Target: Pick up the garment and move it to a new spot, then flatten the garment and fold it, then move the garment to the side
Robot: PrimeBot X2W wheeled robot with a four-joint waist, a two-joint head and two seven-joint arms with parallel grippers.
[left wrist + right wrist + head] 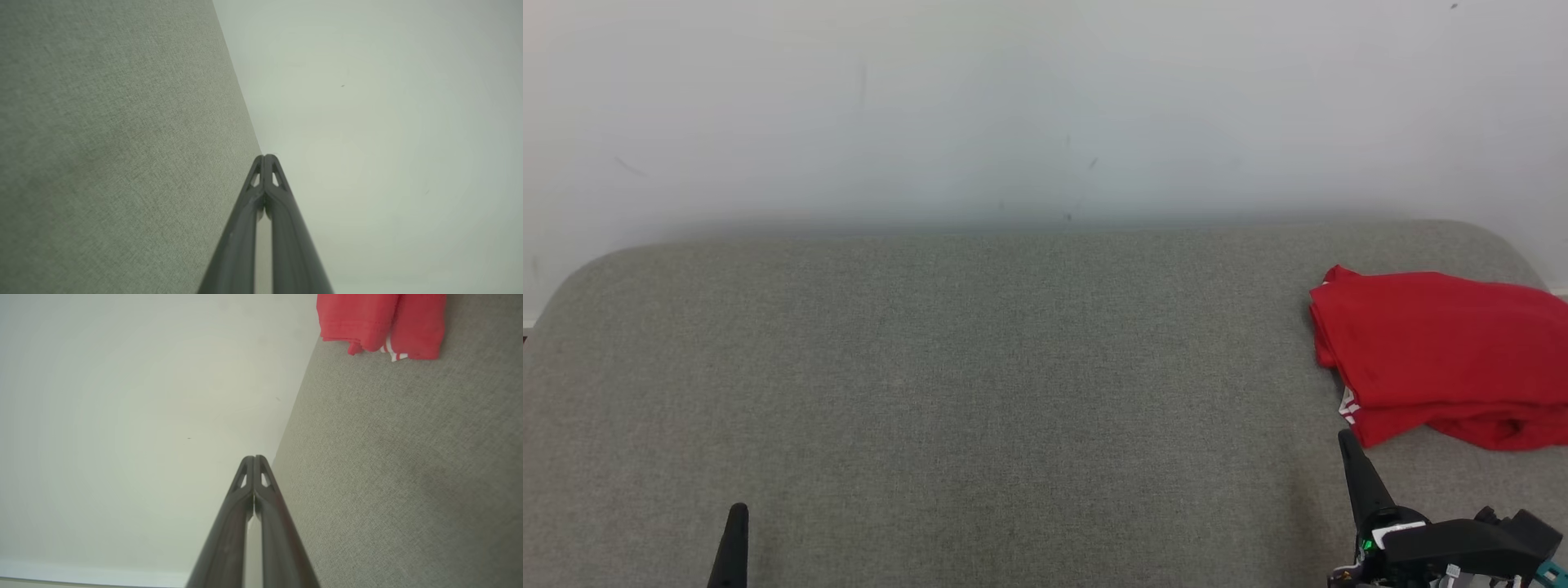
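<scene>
Grey woven-fabric surface (980, 392): folded red cloth garment (1437, 351) lies far right by the edge (lower layer spilling). Our left gripper (738, 513), right gripper (1346, 441): both closed, empty. We fear a nudge unfolds it or drops it.

garment (1441, 355) | red, white marks | folded | cushion's far-right edge

The left end effector (265, 157), tips pressed together, points along the grey fabric surface (114, 143) toward a pale wall (388, 143).
</scene>
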